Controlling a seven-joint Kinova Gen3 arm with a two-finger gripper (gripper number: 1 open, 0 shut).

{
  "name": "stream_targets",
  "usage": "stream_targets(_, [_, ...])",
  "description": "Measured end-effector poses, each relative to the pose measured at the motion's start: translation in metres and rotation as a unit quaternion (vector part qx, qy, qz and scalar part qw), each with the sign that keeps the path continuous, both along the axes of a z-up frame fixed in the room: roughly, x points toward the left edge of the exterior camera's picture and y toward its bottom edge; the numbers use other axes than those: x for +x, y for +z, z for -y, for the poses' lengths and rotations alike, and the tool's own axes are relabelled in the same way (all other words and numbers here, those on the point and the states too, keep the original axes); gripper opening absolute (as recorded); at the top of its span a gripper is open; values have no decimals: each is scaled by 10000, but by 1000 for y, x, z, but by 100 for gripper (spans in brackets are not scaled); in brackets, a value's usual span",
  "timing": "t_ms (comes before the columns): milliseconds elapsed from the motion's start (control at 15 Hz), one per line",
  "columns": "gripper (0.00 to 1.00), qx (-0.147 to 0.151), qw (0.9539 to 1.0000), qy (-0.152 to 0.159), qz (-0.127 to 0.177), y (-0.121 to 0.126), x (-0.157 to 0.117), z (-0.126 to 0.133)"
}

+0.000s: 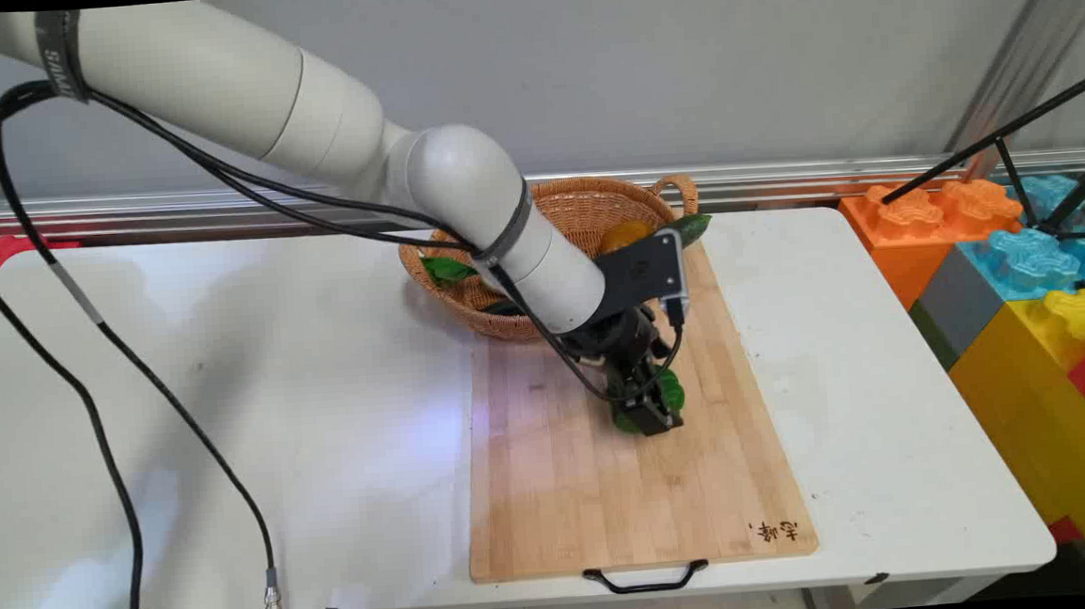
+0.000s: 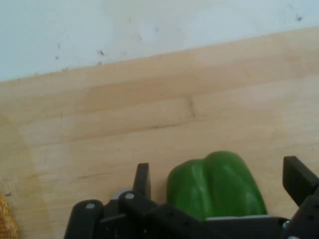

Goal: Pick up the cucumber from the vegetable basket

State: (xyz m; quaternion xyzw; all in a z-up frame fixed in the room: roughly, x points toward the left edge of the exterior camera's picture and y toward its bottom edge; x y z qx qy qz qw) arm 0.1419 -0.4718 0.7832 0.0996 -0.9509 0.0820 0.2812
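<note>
A white robot arm reaches from the upper left of the main view down to a wooden cutting board (image 1: 610, 489) at the centre of a white table (image 1: 229, 408). Its black gripper (image 1: 651, 409) sits low over a green bell pepper (image 2: 214, 184) lying on the board, fingers spread either side of it with gaps showing, not pinching. A wicker basket (image 1: 584, 210) holding an orange fruit (image 1: 625, 235) and green leaves stands just behind the board. The pepper's glossy, rounded skin could slide or roll aside if only one finger meets it first.
</note>
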Motion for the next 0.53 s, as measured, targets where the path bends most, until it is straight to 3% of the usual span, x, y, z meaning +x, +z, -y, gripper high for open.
stream_targets(267, [100, 23, 9999, 9, -135, 24, -3, 12])
stream_targets(533, [100, -122, 9996, 202, -157, 62, 5, 42])
